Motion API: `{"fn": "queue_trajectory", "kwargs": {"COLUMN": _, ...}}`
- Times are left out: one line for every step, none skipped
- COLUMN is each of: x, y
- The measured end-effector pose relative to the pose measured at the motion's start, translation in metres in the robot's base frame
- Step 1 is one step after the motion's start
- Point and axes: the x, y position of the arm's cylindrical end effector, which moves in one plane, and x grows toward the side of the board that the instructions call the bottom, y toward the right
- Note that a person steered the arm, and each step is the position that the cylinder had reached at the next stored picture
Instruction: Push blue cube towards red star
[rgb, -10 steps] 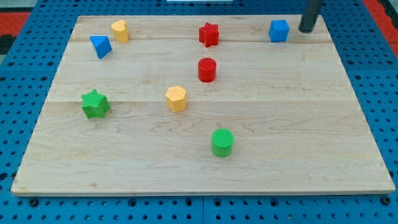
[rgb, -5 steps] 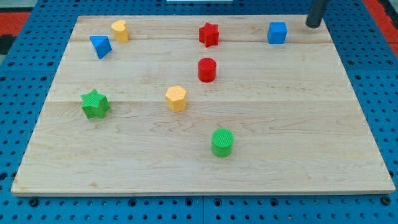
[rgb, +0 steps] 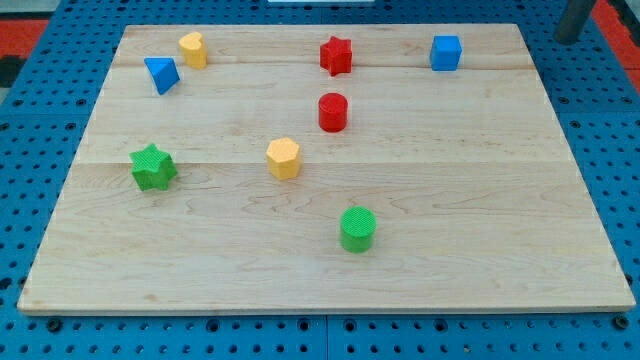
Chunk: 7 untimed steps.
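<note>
The blue cube (rgb: 446, 52) sits near the top right of the wooden board (rgb: 480, 200). The red star (rgb: 337, 55) lies to its left, near the top middle, about a hundred pixels away. My tip (rgb: 568, 37) is off the board's top right corner, over the blue pegboard, well to the right of the blue cube and not touching it.
A red cylinder (rgb: 333, 112) stands below the red star. A yellow block (rgb: 193, 49) and a blue triangular block (rgb: 161, 74) are at the top left. A yellow hexagonal block (rgb: 284, 158), a green star (rgb: 153, 167) and a green cylinder (rgb: 358, 229) lie lower down.
My tip has moved right, away from the blue cube and off the board. The blue cube has shifted slightly left; the other blocks have not moved.
</note>
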Motion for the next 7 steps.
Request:
{"fn": "queue_trajectory", "kwargs": {"x": 0.003, "y": 0.000}}
{"fn": "queue_trajectory", "kwargs": {"x": 0.007, "y": 0.000}}
{"fn": "queue_trajectory", "kwargs": {"x": 0.010, "y": 0.000}}
{"fn": "queue_trajectory", "kwargs": {"x": 0.013, "y": 0.000}}
{"fn": "queue_trajectory", "kwargs": {"x": 0.016, "y": 0.000}}
{"fn": "queue_trajectory", "kwargs": {"x": 0.018, "y": 0.000}}
{"fn": "queue_trajectory", "kwargs": {"x": 0.017, "y": 0.000}}
